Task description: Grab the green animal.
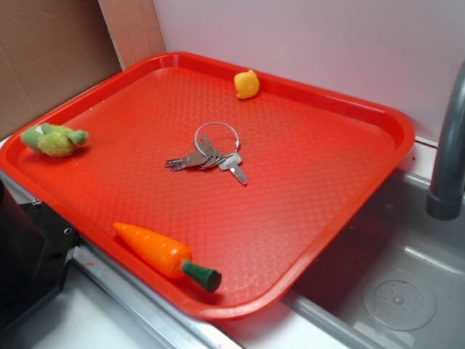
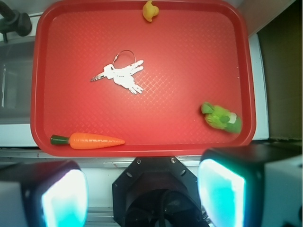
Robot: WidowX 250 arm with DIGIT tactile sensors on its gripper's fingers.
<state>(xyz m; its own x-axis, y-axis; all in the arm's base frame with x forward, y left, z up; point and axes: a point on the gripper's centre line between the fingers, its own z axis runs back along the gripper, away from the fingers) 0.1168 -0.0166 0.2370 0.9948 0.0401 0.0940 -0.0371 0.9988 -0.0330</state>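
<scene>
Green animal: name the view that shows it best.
Exterior view: the green animal sits close and sharp by the red tray's left rim. In the wrist view it appears smaller and slightly blurred, lying near the tray's right edge.

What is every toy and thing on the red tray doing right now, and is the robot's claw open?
Fuzzy green plush animal: lying by the tray's edge, not held.
Orange toy carrot with green stem: lying on its side.
Small yellow rubber duck: sitting against the rim.
Silver keys on a ring: lying flat, mid-tray.
Red plastic tray: resting partly over the sink.
Gripper: open, empty.
</scene>
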